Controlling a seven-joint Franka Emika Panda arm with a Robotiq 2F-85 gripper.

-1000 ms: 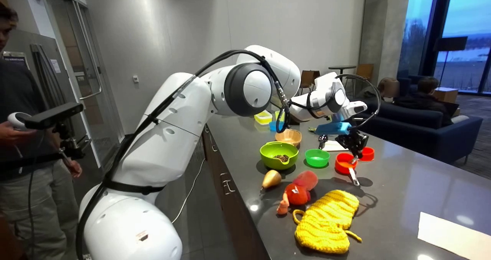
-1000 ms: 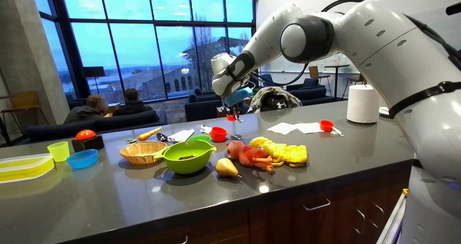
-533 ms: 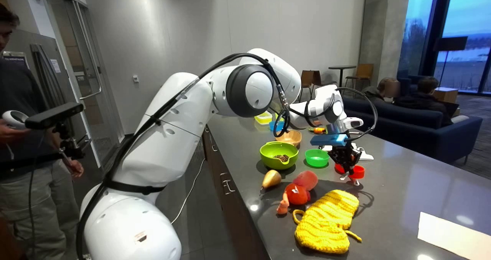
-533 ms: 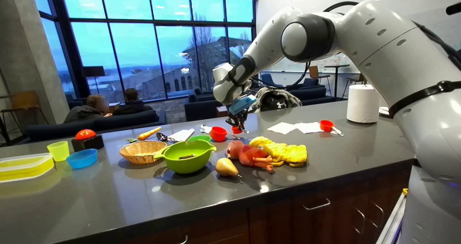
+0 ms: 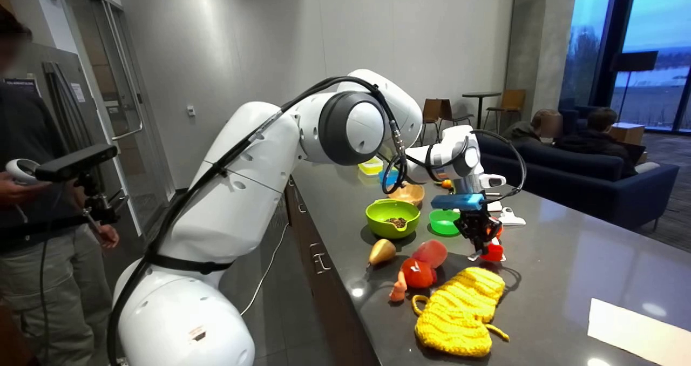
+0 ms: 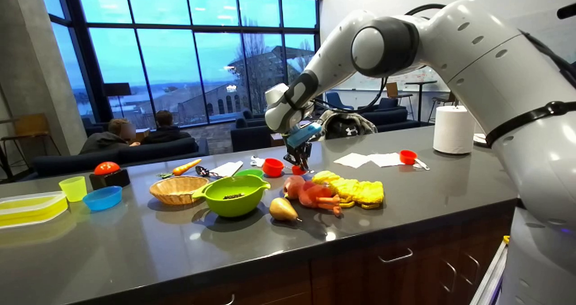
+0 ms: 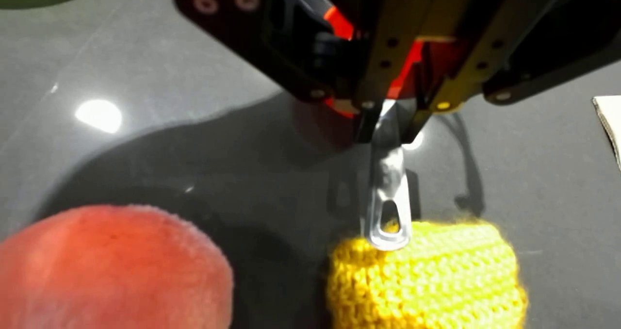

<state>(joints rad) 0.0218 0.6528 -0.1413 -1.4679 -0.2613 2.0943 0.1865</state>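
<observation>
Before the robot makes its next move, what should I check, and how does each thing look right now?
1. Pincer closed on the metal handle of a red measuring cup: ok.
2. Handle free of the yellow knitted piece: cannot tell; they overlap in the wrist view, but touching is unclear.
3. Cup lifted off the counter: cannot tell; no view clearly shows its underside.
4. Cup's contents: cannot tell; its inside is hidden.
5. Pincer apart from the pinkish-red plush toy: ok; a gap shows between them in the wrist view.
6. Green bowl upright: ok, with dark contents inside.
</observation>
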